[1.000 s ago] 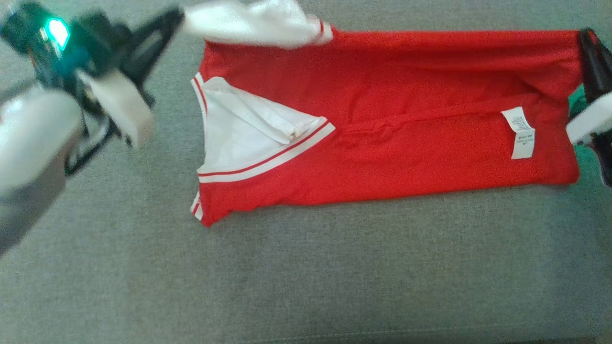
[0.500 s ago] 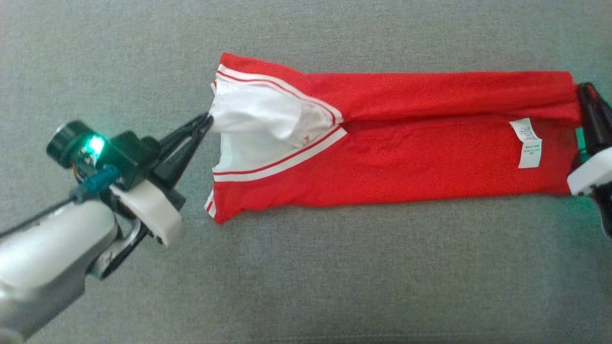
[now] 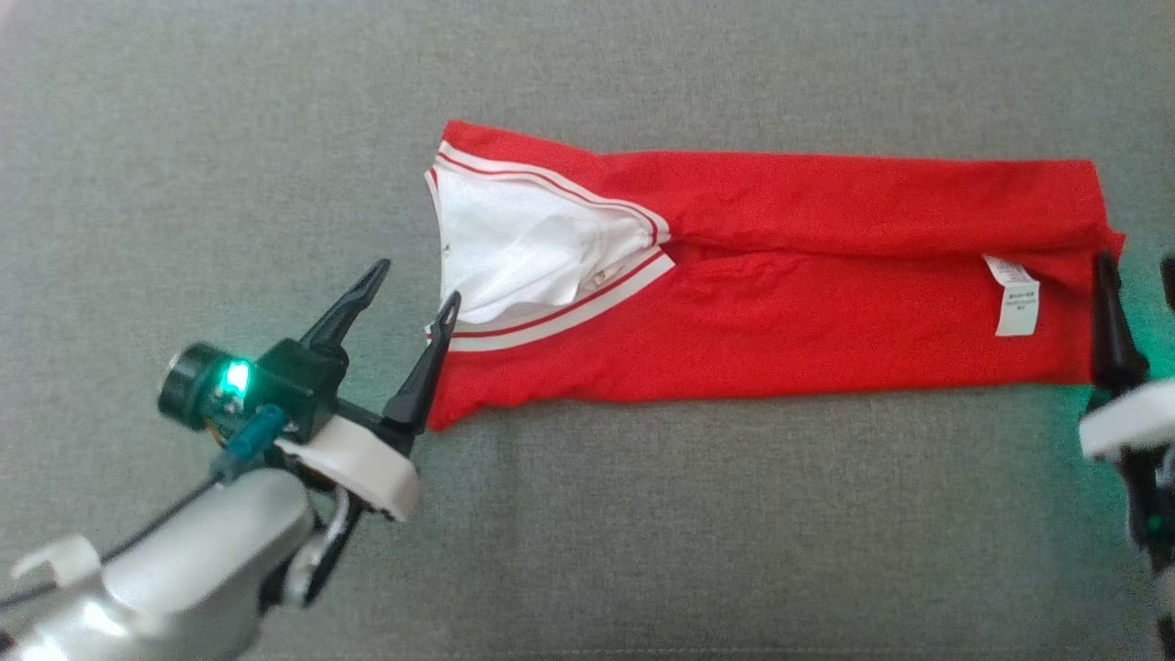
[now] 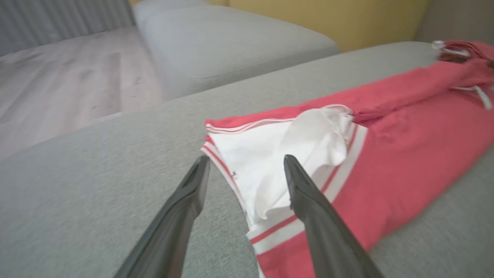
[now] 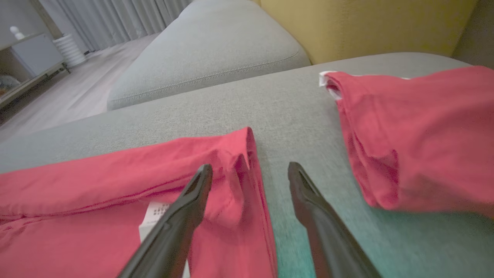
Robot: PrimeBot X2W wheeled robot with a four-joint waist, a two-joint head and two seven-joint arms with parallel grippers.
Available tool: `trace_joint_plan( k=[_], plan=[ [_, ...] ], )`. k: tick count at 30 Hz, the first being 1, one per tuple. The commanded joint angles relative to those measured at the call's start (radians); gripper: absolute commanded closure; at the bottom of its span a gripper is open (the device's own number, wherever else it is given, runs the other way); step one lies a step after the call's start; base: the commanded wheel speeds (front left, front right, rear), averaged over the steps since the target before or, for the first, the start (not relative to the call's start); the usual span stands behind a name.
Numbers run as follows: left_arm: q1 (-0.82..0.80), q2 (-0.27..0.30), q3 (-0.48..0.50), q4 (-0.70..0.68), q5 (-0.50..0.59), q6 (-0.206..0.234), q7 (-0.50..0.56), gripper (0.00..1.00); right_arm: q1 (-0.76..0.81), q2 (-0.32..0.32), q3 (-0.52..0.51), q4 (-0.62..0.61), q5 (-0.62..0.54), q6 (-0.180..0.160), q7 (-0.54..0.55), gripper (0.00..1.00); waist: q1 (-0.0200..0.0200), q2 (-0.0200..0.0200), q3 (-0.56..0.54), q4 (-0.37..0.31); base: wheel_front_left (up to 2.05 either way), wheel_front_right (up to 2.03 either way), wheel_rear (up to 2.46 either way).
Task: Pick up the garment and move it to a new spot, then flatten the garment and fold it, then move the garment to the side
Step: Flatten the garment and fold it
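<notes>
The garment (image 3: 780, 303) is red with a white inner part and red-striped white trim. It lies folded into a long band across the grey couch seat (image 3: 643, 532), with a white label near its right end. My left gripper (image 3: 413, 285) stands open just off the garment's left end, one finger touching or nearly touching the trim. In the left wrist view the left gripper (image 4: 246, 160) frames the white collar area of the garment (image 4: 401, 146). My right gripper (image 3: 1136, 275) is open at the right hem, and the right gripper (image 5: 250, 166) straddles the corner of the garment (image 5: 115, 173).
Another red cloth (image 5: 417, 135) lies on the seat to the right of my right gripper. A second grey cushion (image 5: 208, 58) sits beyond the seat edge, with wooden floor (image 4: 58, 88), curtains and a yellow wall (image 5: 366, 27) behind.
Both grippers have opened and let go of the garment. The left gripper brought the white part down onto the garment's left end, then drew back. The upper layer now lies folded over.
</notes>
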Motion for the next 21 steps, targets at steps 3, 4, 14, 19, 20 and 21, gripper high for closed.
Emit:
trace_joint_plan(
  k=[3,4,14,19,20,21],
  plan=[
    [0.096,-0.063,0.196,-0.024,0.033,0.116,-0.023,0.00,0.107,0.052,-0.072,-0.069,-0.008,0.007,-0.070,0.00,0.0000,0.0000,-0.048,0.024,0.00,0.00,0.00],
    [0.135,-0.091,0.247,-0.039,0.066,0.141,-0.023,0.00,0.123,0.072,-0.094,-0.078,-0.005,0.007,-0.082,0.00,0.0000,0.0000,-0.058,0.029,0.00,0.00,0.00],
    [0.466,-0.324,0.518,-0.120,0.372,0.172,-0.024,0.00,0.127,0.158,-0.218,-0.059,-0.032,0.007,-0.099,0.00,0.0000,0.0000,-0.117,0.105,0.00,0.00,0.00],
    [0.528,-0.403,0.576,-0.104,0.471,0.102,-0.024,0.00,0.046,0.165,-0.322,0.050,-0.075,0.007,-0.071,0.00,0.0000,0.0000,-0.110,0.158,0.00,0.00,0.00],
    [0.533,-0.415,0.590,-0.102,0.487,0.091,-0.024,0.00,0.028,0.162,-0.335,0.077,-0.083,0.007,-0.062,0.00,0.0000,0.0000,-0.105,0.167,0.00,0.00,0.00],
    [0.538,-0.424,0.604,-0.098,0.500,0.079,-0.024,0.00,0.011,0.158,-0.343,0.105,-0.093,0.007,-0.055,0.00,0.0000,0.0000,-0.102,0.174,0.00,0.00,0.00]
  ],
)
